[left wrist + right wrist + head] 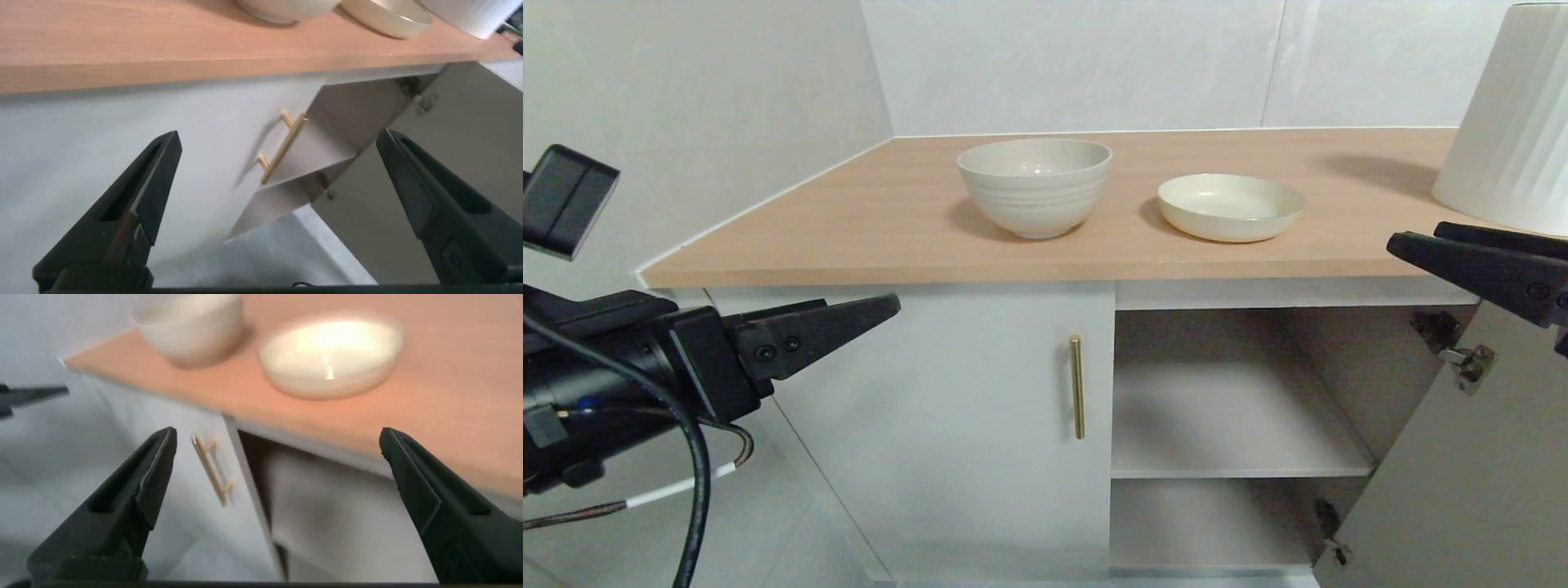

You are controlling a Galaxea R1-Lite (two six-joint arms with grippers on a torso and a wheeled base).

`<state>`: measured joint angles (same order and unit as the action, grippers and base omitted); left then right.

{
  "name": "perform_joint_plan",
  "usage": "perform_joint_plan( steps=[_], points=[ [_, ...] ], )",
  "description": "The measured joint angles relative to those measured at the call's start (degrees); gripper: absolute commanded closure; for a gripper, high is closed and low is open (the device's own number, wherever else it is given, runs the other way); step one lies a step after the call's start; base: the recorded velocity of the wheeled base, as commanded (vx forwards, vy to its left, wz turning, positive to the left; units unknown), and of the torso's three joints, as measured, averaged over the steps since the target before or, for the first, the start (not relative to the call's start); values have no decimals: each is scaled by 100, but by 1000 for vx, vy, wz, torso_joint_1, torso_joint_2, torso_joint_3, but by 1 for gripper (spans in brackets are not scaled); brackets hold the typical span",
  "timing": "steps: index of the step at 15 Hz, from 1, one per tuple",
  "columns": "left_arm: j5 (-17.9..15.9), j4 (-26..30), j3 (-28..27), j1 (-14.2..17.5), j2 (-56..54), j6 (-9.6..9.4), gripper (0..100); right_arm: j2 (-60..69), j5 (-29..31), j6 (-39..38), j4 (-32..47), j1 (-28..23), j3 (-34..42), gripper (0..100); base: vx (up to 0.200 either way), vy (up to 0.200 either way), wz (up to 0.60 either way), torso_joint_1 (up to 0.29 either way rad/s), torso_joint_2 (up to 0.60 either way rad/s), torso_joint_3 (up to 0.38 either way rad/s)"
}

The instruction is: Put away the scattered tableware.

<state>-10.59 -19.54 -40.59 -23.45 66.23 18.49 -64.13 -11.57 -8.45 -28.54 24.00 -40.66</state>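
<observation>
I see a pale wooden surface [890, 229] across the middle of the frame, with white walls [1078, 57] behind it. Below is a white cabinet [947, 457]: its left door is closed and has a brass handle [1076, 398], and its right door [1462, 490] is open, showing a white shelf [1225, 425].

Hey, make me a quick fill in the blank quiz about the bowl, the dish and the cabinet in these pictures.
1. On the counter, the deep bowl stands to the ____ of the shallow dish.
2. The cabinet door with the brass handle is ____.
3. The left hand and the right hand are both ____, holding nothing.
Missing words: left; shut; open.
</observation>
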Motion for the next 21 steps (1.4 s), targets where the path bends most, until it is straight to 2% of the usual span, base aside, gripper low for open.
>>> perform_joint_plan(
  steps=[3, 7, 21],
  points=[
    [-2, 26, -9, 0, -66, 4, 0, 13, -9, 18, -39, -2, 138, 0, 0, 0, 0, 4, -38, -27],
    [-18, 37, 0, 0, -66, 2, 0, 7, -13, 117, -37, -2, 171, 0, 0, 0, 0, 87, -243, -276],
    [-82, 24, 35, 0, 68, 2, 0, -212, -9, 143, -105, -110, 194, 0, 0, 0, 0, 163, -481, -288]
  ],
)
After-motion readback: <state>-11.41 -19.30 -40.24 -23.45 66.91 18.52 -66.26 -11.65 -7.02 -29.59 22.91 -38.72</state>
